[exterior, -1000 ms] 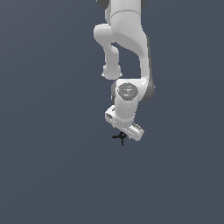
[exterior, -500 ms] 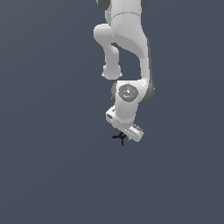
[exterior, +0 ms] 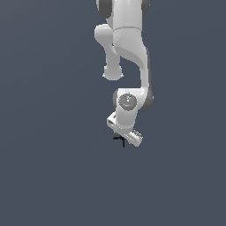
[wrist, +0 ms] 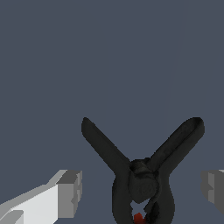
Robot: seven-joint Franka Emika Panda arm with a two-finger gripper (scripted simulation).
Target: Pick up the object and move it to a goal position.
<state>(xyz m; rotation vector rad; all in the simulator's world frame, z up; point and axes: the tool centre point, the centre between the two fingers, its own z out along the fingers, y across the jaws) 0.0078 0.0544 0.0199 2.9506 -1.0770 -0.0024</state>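
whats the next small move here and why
Probably close the fingers on the object. In the wrist view the black pronged object sits between the two fingers with gaps on both sides, so the gripper looks open and already straddling it.

Both renders are evenly and rather dimly lit, with a flat slate-blue ground that carries no visible cast shadows and no glare. In the exterior view the white arm (exterior: 128, 53) is brightest on its upper curves and shades to soft grey on its undersides, so light seems to come from above. That picture is coarse, and the object (exterior: 120, 140) beside the hand (exterior: 125, 135) is only a few dark pixels. In the wrist view the object (wrist: 142, 179) reads as near-uniform black with faint mottling, edges slightly jagged; the fingers (wrist: 70, 192) show plain grey shading. No edge distortion shows.
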